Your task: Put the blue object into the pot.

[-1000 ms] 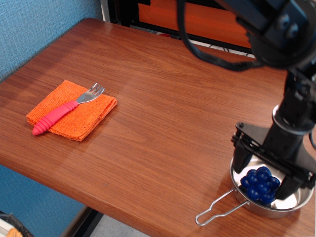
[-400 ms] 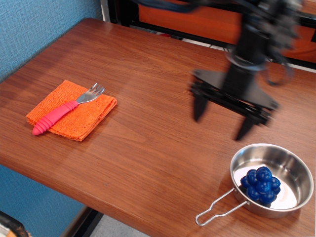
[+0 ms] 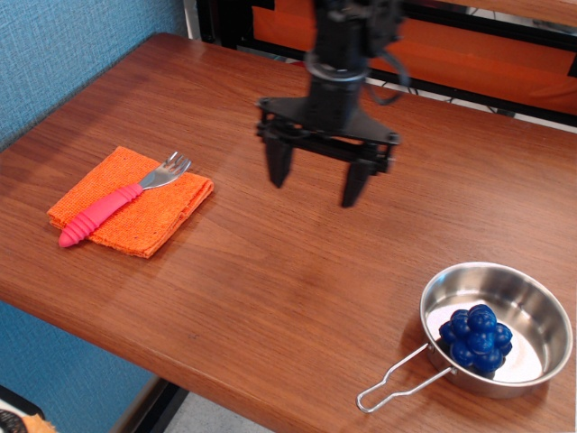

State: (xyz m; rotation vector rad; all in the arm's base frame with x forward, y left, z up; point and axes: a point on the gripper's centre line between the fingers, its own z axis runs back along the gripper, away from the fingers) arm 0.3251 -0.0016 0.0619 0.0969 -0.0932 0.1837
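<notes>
Blue object (image 3: 478, 338) sits inside the pot (image 3: 541, 311), on the pale flat bottom, toward the 7 o'clock part of the bowl, close to or touching the near-left wall; exact contact is hard to tell. The cluster looks settled, not perched on the rim. Judging by that, the task looks done.

Pot is at roughly 4 o'clock in the frame, near the front right part of the table (image 3: 270, 271). Its wire loop handle (image 3: 397, 383) points out toward 7 o'clock and ends just short of the front table edge.

Gripper (image 3: 317, 185) hangs above the table's middle, toward 11 o'clock from the pot and well apart from it. The jaws are spread wide and hold nothing, both fingers pointing down over bare wood.

Orange cloth (image 3: 135, 203) lies at 9 o'clock, with a pink-handled fork (image 3: 113, 206) on top. Both are far from the pot and not involved.

Risks from here, as I judge them: little remains. A low sweep of the arm back toward 4 o'clock could clip the rim or the handle, and since the pot sits near the front edge a knock might slide it off or tip the berries out. A drop straight down from the present spot would only strike bare table. Drifting toward 9 o'clock could snag the cloth or the fork.
</notes>
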